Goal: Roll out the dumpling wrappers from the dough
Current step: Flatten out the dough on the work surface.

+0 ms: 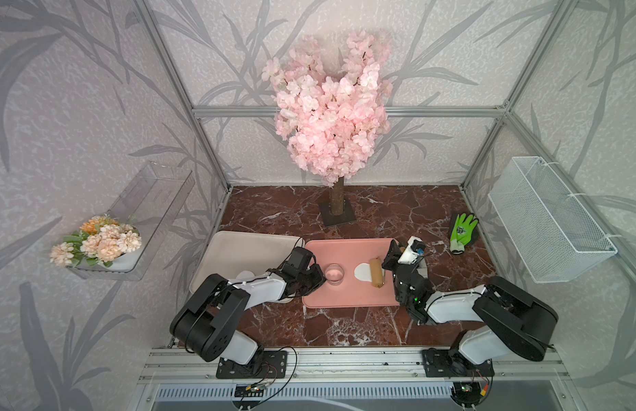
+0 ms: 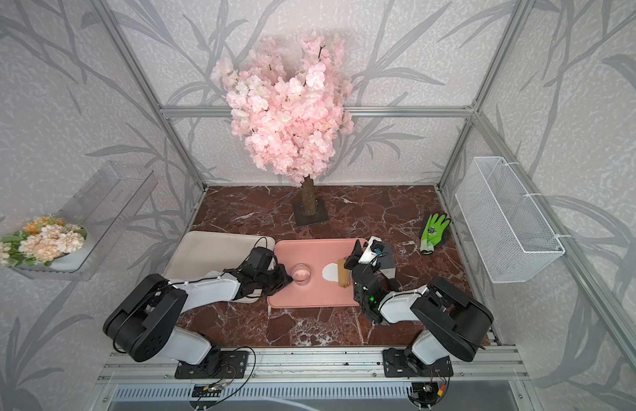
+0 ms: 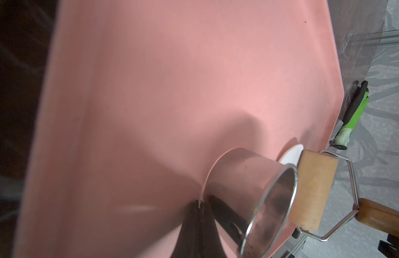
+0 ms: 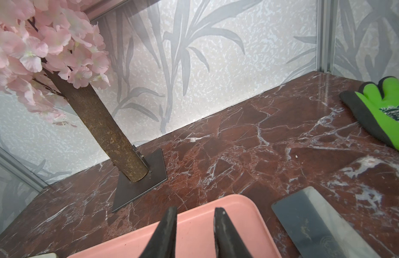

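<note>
The dough [image 1: 361, 272] lies as a thin white sheet on the pink tray [image 1: 345, 252], its right side under the tan rolling pin [image 1: 376, 272]. My right gripper [image 4: 195, 211] grips the pin's wooden handle [image 3: 377, 214]. Its tips stand apart over the tray's far corner, and the grip itself is hidden in the right wrist view. The ring cutter [image 1: 334, 274] stands on the tray left of the dough. My left gripper [image 3: 199, 202] is shut, its tips beside the cutter's wall. A pale flat piece [image 1: 243, 274] beside the left arm may be one of the dumpling wrappers.
A beige tray [image 1: 245, 245] adjoins the pink one on the left, partly under my left arm. A grey scraper blade [image 4: 316, 225] lies just right of the pink tray. A green glove [image 1: 462, 233] lies at the right. The blossom tree's base [image 1: 337, 213] stands behind.
</note>
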Controlling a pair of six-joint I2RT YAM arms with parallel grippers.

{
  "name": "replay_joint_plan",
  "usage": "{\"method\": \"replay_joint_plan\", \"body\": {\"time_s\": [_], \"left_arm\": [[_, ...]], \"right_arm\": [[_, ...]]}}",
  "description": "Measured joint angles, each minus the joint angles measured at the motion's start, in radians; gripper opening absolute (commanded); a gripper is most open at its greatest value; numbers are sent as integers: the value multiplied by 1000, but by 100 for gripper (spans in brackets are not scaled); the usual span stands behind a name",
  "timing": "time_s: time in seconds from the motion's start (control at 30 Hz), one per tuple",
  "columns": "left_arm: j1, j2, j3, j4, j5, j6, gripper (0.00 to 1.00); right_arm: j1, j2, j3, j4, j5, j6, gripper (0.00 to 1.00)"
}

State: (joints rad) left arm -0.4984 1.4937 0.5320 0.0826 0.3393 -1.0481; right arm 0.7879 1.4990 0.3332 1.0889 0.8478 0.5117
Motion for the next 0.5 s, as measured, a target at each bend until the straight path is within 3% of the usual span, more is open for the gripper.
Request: {"method": "replay_joint_plan", "body": {"time_s": [0.5], "left_arm": [[6,-7,-16,19,5,0,0]], "right_arm": [[0,-57,31,-167,119,-3,0]]}}
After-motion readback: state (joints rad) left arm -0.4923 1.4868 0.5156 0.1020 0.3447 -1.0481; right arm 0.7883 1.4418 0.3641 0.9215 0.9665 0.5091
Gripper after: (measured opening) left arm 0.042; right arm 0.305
